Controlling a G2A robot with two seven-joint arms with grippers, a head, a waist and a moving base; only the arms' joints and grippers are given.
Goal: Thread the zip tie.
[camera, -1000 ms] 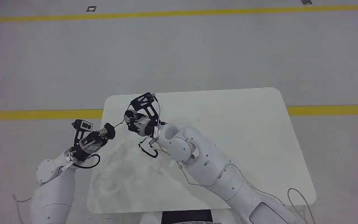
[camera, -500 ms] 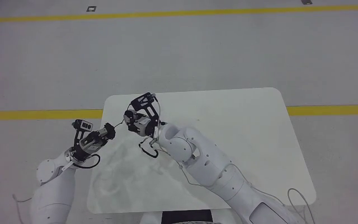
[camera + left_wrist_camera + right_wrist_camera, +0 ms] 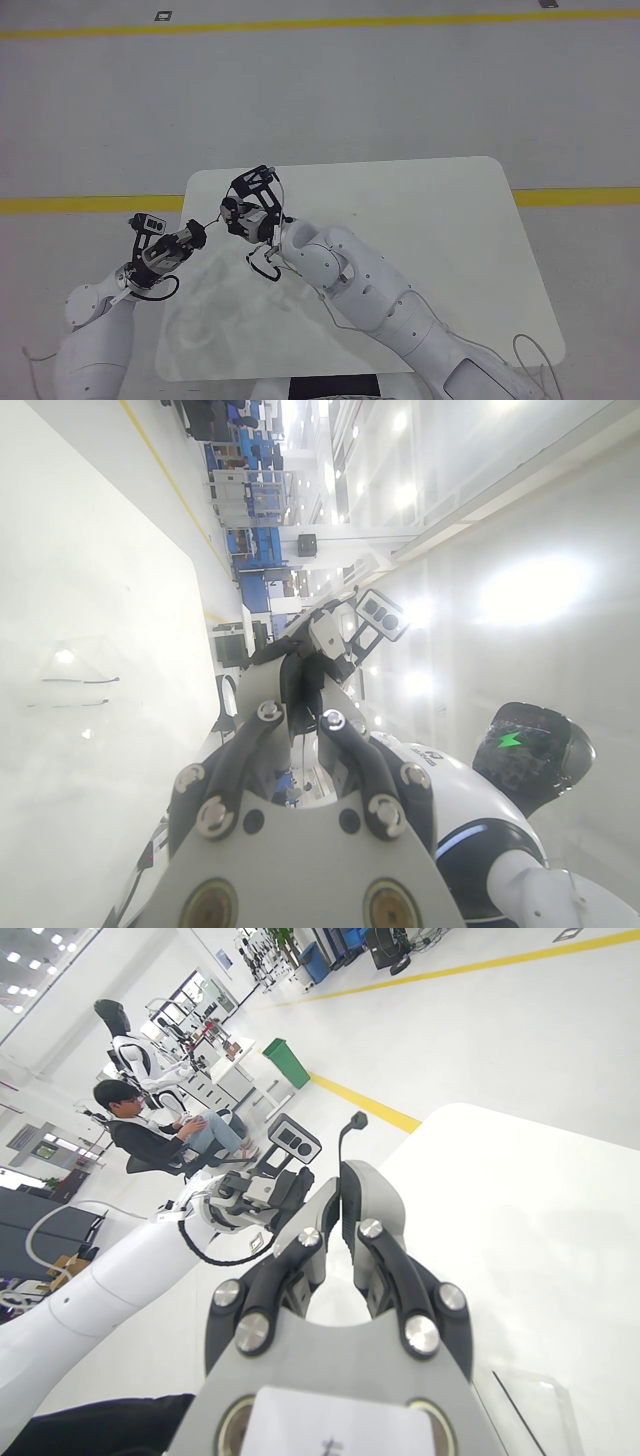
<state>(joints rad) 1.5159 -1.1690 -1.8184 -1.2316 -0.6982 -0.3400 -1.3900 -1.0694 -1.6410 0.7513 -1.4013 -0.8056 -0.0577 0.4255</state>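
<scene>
- The left gripper (image 3: pixel 198 231) is held above the left edge of the white tabletop (image 3: pixel 420 220), its fingers shut with nothing between them.
- The thin black plastic zip tie's strap is clamped between the fingers of the right gripper (image 3: pixel 341 1193), just beside it, with the head left protruding.

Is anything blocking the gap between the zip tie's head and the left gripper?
Nothing visible does. The zip tie sticks out of the shut right gripper, and only open air separates its head from the left gripper.
</scene>
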